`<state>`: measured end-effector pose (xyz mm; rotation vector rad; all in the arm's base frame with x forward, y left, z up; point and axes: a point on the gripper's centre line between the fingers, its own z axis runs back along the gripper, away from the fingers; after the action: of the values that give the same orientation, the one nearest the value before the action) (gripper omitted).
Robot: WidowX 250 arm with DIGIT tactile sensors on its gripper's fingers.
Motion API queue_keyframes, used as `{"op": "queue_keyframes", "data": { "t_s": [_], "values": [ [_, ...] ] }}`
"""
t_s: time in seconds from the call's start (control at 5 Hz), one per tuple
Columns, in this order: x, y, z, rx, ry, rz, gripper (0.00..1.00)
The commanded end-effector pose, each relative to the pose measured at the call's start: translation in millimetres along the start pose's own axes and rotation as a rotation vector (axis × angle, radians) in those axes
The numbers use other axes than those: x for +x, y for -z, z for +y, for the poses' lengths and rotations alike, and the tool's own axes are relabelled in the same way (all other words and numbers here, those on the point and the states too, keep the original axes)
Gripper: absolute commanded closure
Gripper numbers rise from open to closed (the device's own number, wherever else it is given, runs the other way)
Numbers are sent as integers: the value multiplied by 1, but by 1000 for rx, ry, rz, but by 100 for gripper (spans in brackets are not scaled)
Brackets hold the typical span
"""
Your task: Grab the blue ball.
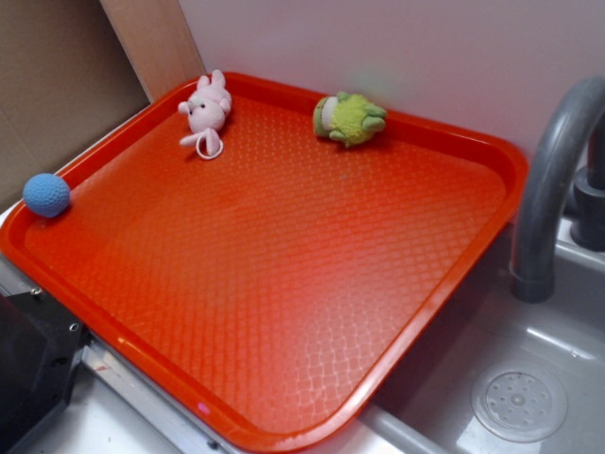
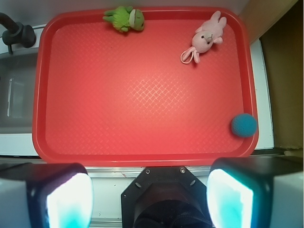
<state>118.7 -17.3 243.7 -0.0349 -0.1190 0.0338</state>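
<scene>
Writing and labels: no brand, label or lettering can be read on anything in either view.
Blue ball: far left of the exterior view, resting against the tray's left rim; in the wrist view it sits at the right edge, low on the tray, touching the raised rim.
Tray: red, with a diamond-textured floor and rounded corners; it fills most of both views and lies on the counter, with one corner reaching over the sink.
Bunny: pink plush with long ears, upper left of the exterior view near the tray's far rim; upper right in the wrist view. Well apart from the ball.
Green toy: plush, lying on its side at the top centre of the exterior view, against the far rim; upper left in the wrist view.
Faucet: grey curved pipe at the right edge of the exterior view.
Sink: grey basin with a round drain, lower right.
Claw: seen only in the wrist view, along the bottom edge; its two fingers are spread wide apart, holding nothing, off the tray's near rim and well apart from the ball.
</scene>
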Motion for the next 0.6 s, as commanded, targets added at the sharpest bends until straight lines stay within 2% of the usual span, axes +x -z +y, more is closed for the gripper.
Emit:
{"op": "queue_keyframes", "data": {
  "t_s": [0.0,0.2,0.4],
  "values": [
    [0,0,0,0,0,0,0],
    [36,53,51,87,-242,13,0],
    [54,101,106,148,-486,-7,0]
  ]
}}
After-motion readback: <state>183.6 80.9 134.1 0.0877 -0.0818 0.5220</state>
